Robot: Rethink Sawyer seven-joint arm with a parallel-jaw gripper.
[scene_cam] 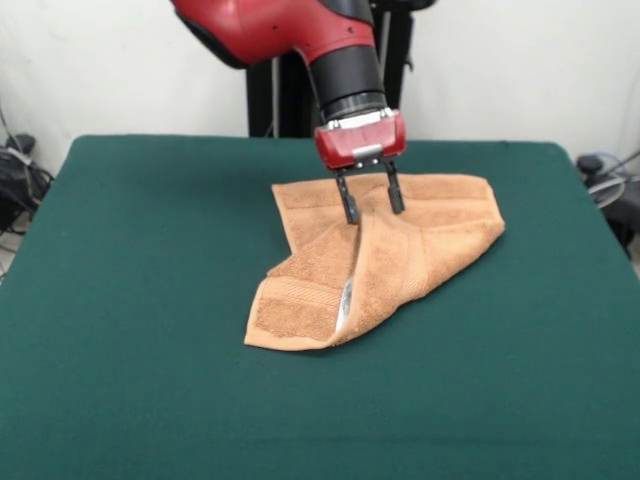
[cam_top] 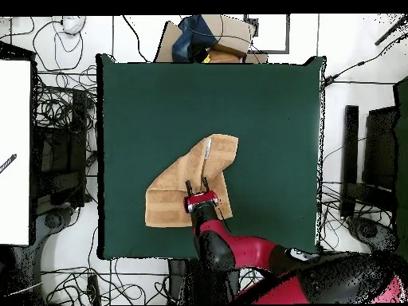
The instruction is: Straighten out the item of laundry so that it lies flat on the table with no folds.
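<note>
Front view: the towel [scene_cam: 385, 255] is seen lying crumpled slightly right of the frame's centre on the dark green table [scene_cam: 130, 330], with one flap folded over toward the lower left and a white label [scene_cam: 347, 296] exposed along the fold's edge. The red and black arm is seen descending from the upper middle of the frame, and the gripper [scene_cam: 371, 208] is held just above the towel's far part, its two black fingers spread apart with nothing clasped between them; whether the tips touch the cloth cannot be told. Overhead, the towel [cam_top: 187, 187] is shown just below the middle of the table [cam_top: 271, 111], and the gripper [cam_top: 197, 188] is placed over its lower portion.
</note>
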